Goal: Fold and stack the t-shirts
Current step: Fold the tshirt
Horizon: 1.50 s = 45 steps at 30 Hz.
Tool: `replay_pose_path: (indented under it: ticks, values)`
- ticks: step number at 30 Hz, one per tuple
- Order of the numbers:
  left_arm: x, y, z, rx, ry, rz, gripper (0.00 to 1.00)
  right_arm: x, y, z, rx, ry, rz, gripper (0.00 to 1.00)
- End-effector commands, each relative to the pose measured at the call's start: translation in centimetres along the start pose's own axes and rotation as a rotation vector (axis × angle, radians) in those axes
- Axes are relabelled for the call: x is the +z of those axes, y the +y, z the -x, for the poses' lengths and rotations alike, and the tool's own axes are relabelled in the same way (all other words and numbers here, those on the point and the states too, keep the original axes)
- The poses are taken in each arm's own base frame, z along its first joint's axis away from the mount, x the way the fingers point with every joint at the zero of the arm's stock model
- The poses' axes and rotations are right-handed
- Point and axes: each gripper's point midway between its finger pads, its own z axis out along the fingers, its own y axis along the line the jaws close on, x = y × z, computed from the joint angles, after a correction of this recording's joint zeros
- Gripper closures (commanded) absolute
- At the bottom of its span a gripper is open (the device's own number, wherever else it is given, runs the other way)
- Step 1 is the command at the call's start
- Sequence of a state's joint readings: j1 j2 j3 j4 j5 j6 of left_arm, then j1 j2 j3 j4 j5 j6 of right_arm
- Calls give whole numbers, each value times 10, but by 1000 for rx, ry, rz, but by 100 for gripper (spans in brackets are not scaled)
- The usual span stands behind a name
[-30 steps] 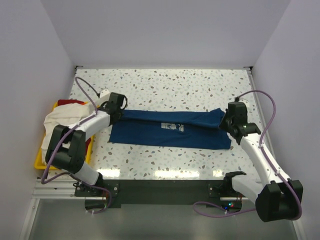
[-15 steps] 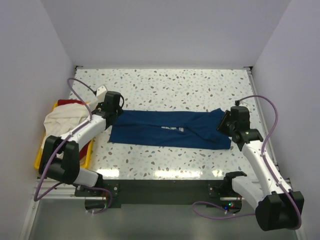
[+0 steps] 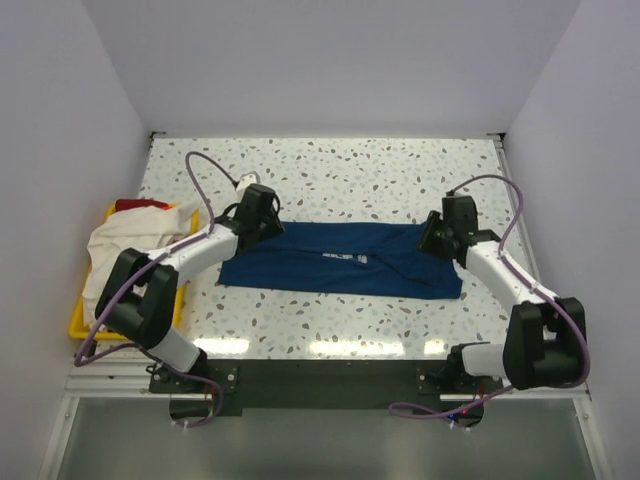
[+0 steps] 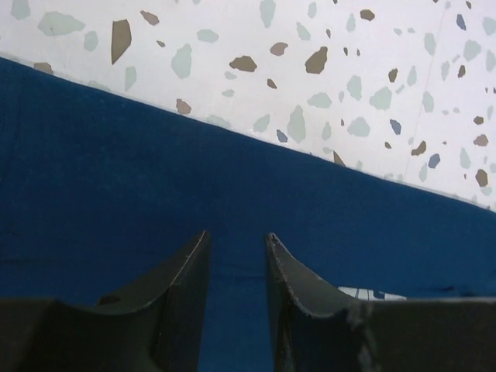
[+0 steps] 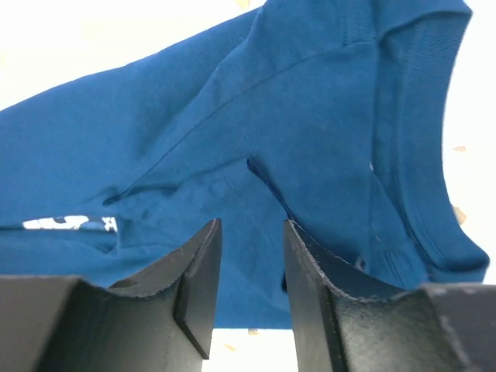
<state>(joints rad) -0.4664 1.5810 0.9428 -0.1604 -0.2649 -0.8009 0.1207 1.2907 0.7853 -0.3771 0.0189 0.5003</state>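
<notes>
One soft, oblong navy t-shirt (image 3: 300,264)

Left claw (image 4: 236,242) parted above navy t-shirt (image 4: 116,170); speckled table (image 4: 310,46) beyond.

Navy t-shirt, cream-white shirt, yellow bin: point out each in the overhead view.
Navy t-shirt (image 3: 300,262), top external view, plain cloth left of the print.
Cream-white shirt (image 3: 115,245), top external view, middle of the heap.
Yellow bin (image 3: 80,327), top external view, near left corner of rim.

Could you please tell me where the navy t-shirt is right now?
In the top view, the navy t-shirt lies mid-table between the left claw and right claw, right of the yellow bin.
</notes>
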Motion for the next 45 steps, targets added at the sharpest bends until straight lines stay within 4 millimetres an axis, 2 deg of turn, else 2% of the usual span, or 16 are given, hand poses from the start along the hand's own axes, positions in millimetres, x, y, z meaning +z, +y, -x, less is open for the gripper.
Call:
replay_pose_path:
  ticks: [1, 5, 10, 17, 21, 22, 25, 28, 33, 36, 40, 42, 45]
  values:
    - [-24, -17, 11, 13, -5, -103, 61, 9, 18, 20, -35, -54, 54, 58]
    - [-44, -17, 20, 70, -17, -128, 57, 29, 19, 12, -50, -29, 52, 52]
    - [-70, -26, 43, 126, -63, -195, 50, 39, 21, 10, -52, -22, 49, 51]
    - [-78, -27, 50, 160, -77, -225, 50, 51, 26, 2, -57, 4, 45, 53]
    - [-76, -27, 47, 161, -69, -232, 50, 50, 29, -2, -66, 8, 50, 61]
    - [-76, -27, 46, 161, -71, -235, 50, 48, 31, 0, -65, -1, 55, 68]
    - [-73, -26, 42, 160, -57, -236, 50, 39, 36, 1, -68, -11, 70, 81]
    - [-73, -25, 40, 159, -53, -236, 50, 29, 40, 1, -69, -18, 88, 90]
    - [-71, -25, 36, 162, -41, -240, 50, 17, 50, -7, -73, -1, 141, 95]
    - [-70, -23, 34, 163, -35, -238, 51, 12, 51, -11, -82, -14, 132, 94]
    - [-70, -25, 33, 160, -30, -249, 51, 16, 44, -2, -97, -37, 73, 78]
    - [-69, -26, 31, 162, -20, -255, 51, 19, 42, 2, -97, -37, 54, 74]
    - [-70, -27, 30, 171, -10, -257, 51, 29, 30, 7, -106, -41, -31, 69]
